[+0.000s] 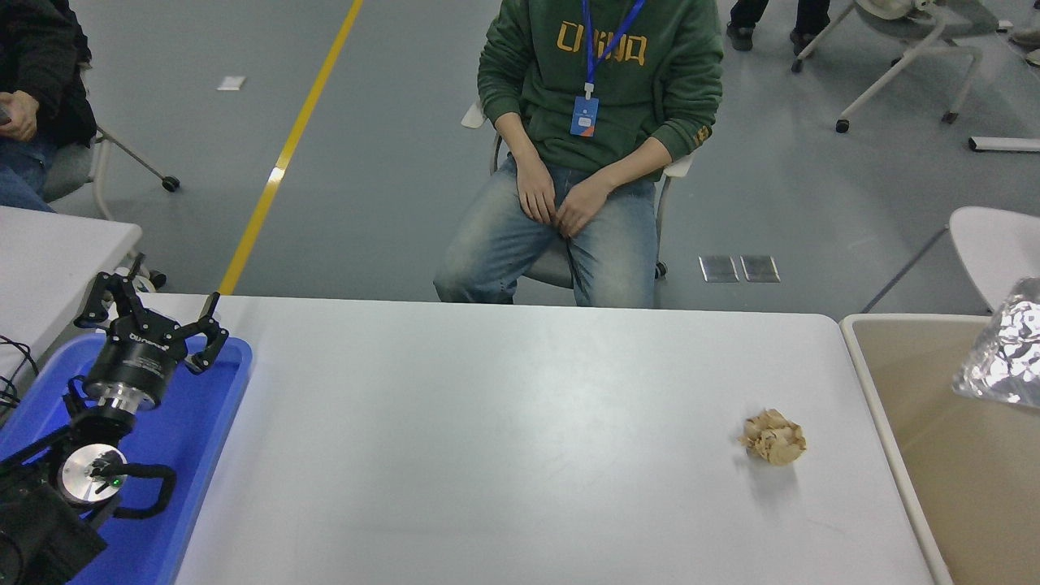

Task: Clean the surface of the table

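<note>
Across the middle and lower frame stretches the wide, plain white matte table surface (504, 439). Toward its lower right lies a small crumpled ball of tan paper (773, 437), alone. At lower left, the black left gripper (150, 315) hovers over a blue plastic tray (195, 439), its fingers spread wide, holding nothing. At the right edge, crinkled silver foil (1007, 349) hangs over a beige bin (934, 422). A seated person in a green hoodie (597, 89) faces the table at top centre.

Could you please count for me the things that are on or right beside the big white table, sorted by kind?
Crumpled brown paper ball: 1
Blue tray: 1
Beige bin: 1
Silver foil bag: 1
Black gripper: 1
Total: 5
</note>
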